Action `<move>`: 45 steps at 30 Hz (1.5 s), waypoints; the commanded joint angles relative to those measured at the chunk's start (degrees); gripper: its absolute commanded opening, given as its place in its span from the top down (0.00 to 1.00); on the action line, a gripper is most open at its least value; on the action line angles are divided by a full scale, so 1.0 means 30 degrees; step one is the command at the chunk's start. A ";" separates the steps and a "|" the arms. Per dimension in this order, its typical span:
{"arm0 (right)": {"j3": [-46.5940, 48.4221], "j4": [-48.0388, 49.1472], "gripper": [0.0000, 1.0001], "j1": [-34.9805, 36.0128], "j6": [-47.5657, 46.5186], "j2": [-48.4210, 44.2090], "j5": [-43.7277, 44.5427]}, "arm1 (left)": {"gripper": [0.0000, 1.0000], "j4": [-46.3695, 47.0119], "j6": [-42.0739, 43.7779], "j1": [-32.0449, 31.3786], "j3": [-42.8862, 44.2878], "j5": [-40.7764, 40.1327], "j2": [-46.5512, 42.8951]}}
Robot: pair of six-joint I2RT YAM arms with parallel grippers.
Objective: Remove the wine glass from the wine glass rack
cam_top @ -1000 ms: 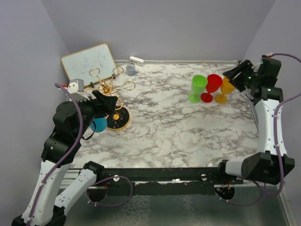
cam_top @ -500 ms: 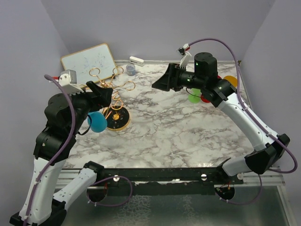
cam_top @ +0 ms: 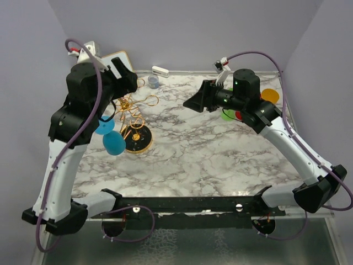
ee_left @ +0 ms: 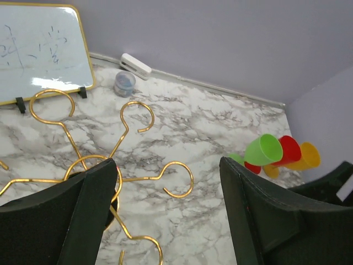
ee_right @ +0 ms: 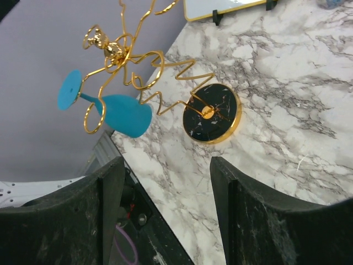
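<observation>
The gold wire wine glass rack (cam_top: 134, 113) stands at the left on its round dark base (cam_top: 138, 142). A blue wine glass (cam_top: 113, 142) hangs upside down from a looped arm on the rack's near-left side. The right wrist view shows it too (ee_right: 124, 114), foot hooked in a loop. My left gripper (cam_top: 126, 78) is open and empty, raised above the rack's far side; its view looks down on the looped arms (ee_left: 132, 118). My right gripper (cam_top: 191, 103) is open and empty, to the right of the rack, pointing at it.
A white board (ee_left: 38, 49) leans at the back left, with a white eraser (cam_top: 160, 70) and a small grey jar (cam_top: 153, 81) beside it. Green (ee_left: 267, 149), red (ee_left: 289, 150) and orange (ee_left: 306, 156) glasses stand at the back right, behind my right arm.
My left arm has risen from beside the blue glass to above the rack. My right arm swung from the far right to the middle, facing the rack. The blue glass still hangs there.
</observation>
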 commanded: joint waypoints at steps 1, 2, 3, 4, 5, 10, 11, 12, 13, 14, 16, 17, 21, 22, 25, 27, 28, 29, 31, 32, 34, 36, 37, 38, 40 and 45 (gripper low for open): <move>-0.0596 0.0545 0.37 0.0092 -0.1028 -0.0896 0.1474 | 0.23 -0.1445 0.0956 0.0152 0.3419 -0.3180 0.1970; -0.0657 0.0584 0.37 0.0098 -0.1127 -0.0967 0.1493 | 0.23 -0.1883 0.0958 0.0229 0.4123 -0.3463 0.2169; -0.0665 0.0695 0.37 0.0106 -0.1242 -0.1019 0.1400 | 0.23 -0.2301 0.0966 0.0364 0.4822 -0.3525 0.2384; -0.0699 0.0801 0.37 0.0099 -0.1337 -0.1033 0.1308 | 0.23 -0.2774 0.0970 0.0517 0.5825 -0.3613 0.2715; -0.0784 0.0935 0.37 0.0106 -0.1422 -0.1039 0.1245 | 0.22 -0.3126 0.1022 0.0616 0.6489 -0.3605 0.3082; -0.1099 0.1381 0.37 0.0104 -0.1691 -0.0865 0.0818 | 0.22 -0.3779 0.1160 0.1696 1.0281 -0.0368 0.5813; -0.1196 0.1458 0.37 0.0103 -0.1763 -0.0860 0.0715 | 0.22 -0.3893 0.1170 0.2495 1.0983 0.0774 0.6472; -0.1267 0.1523 0.37 0.0084 -0.1816 -0.0856 0.0695 | 0.23 -0.3892 0.1051 0.3672 1.1239 0.1843 0.7053; -0.1342 0.1575 0.37 0.0075 -0.1896 -0.0863 0.0715 | 0.23 -0.3478 0.0779 0.4793 1.0721 0.2639 0.7217; -0.1413 0.1574 0.37 0.0077 -0.2004 -0.0864 0.0776 | 0.24 -0.2761 0.0357 0.6288 1.0009 0.3742 0.7201; -0.1407 0.1439 0.37 0.0085 -0.2201 -0.0886 0.0968 | 0.27 -0.2005 -0.0802 0.9688 0.8162 0.6296 0.6904; -0.1374 0.1319 0.37 0.0079 -0.2284 -0.0925 0.1133 | 0.28 -0.1166 -0.1470 1.1587 0.6587 0.7883 0.6275; -0.1233 0.0918 0.37 0.0073 -0.2798 -0.1265 0.1619 | 0.32 0.1581 -0.3367 1.7251 -0.0634 1.2713 0.2161; -0.1235 0.0876 0.37 0.0070 -0.2864 -0.1375 0.1797 | 0.32 0.1304 -0.3314 1.7561 -0.1518 1.2373 0.1065; -0.1332 0.0930 0.37 0.0077 -0.2955 -0.1700 0.2095 | 0.31 0.0465 -0.3148 1.7574 -0.3424 1.1079 -0.1835; -0.1579 0.1237 0.37 0.0078 -0.2838 -0.1903 0.2141 | 0.31 0.0166 -0.3455 1.7325 -0.4512 1.0250 -0.3150; -0.1717 0.1400 0.37 0.0063 -0.2770 -0.1971 0.2067 | 0.31 0.0285 -0.3757 1.7116 -0.5273 1.0220 -0.3752; -0.1841 0.1512 0.37 0.0076 -0.2670 -0.1969 0.1966 | 0.31 0.0380 -0.4062 1.6995 -0.5980 1.0274 -0.4274; -0.2064 0.1804 0.37 0.0078 -0.2459 -0.1949 0.1644 | 0.31 0.1000 -0.4811 1.6847 -0.7659 1.0738 -0.5407; -0.2218 0.1969 0.37 0.0078 -0.2324 -0.1926 0.1492 | 0.31 0.1202 -0.5139 1.6774 -0.8281 1.0819 -0.5851; -0.2492 0.2337 0.37 0.0066 -0.2131 -0.1918 0.1400 | 0.31 0.1534 -0.5582 1.6751 -0.9197 1.1162 -0.6404; -0.2650 0.2658 0.37 0.0077 -0.2029 -0.1947 0.1509 | 0.31 0.1640 -0.5781 1.6762 -0.9658 1.1223 -0.6617; -0.2694 0.2724 0.37 0.0070 -0.2036 -0.1948 0.1626 | 0.31 0.1663 -0.5806 1.6760 -0.9769 1.1118 -0.6712; -0.2696 0.2790 0.37 0.0077 -0.2015 -0.1933 0.1765 | 0.31 0.1592 -0.5802 1.6760 -0.9801 1.0962 -0.6794; -0.2639 0.2784 0.37 0.0063 -0.2052 -0.1864 0.2125 | 0.31 0.1440 -0.5702 1.6752 -0.9779 1.0415 -0.6912; -0.2504 0.2734 0.37 0.0077 -0.2339 -0.1738 0.2716 | 0.31 0.0794 -0.5618 1.6707 -0.9756 0.9762 -0.6985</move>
